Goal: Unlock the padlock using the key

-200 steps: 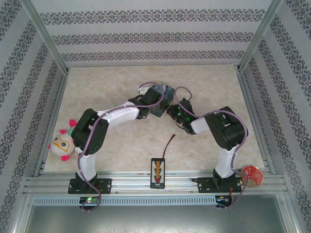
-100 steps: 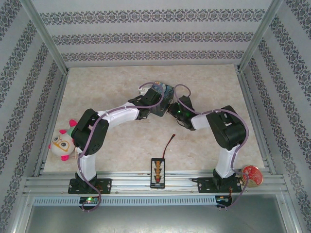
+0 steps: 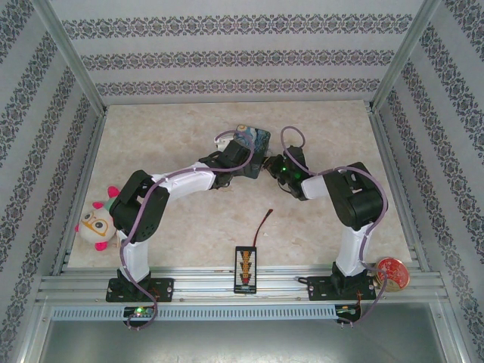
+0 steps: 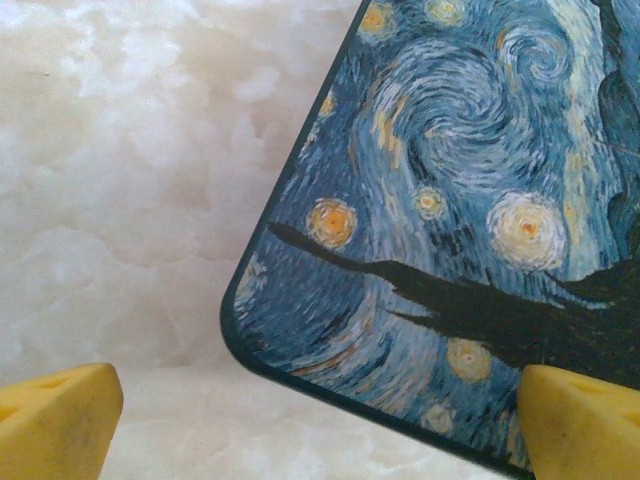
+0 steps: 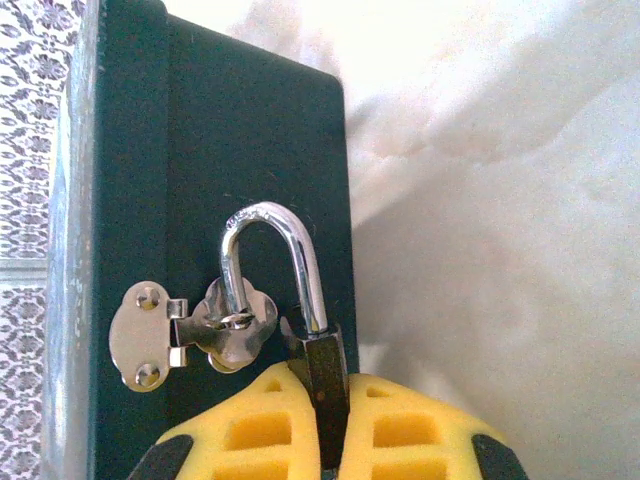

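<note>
My right end effector (image 5: 330, 440) clamped the small dark metal padlock (image 5: 326, 372) — shackle pointing straight ahead; my left end effector (image 4: 320, 415) gaped over the blue painted tin (image 4: 450, 200).

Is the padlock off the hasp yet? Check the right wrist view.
No: the padlock has its shackle through the hasp on the tin.
</note>
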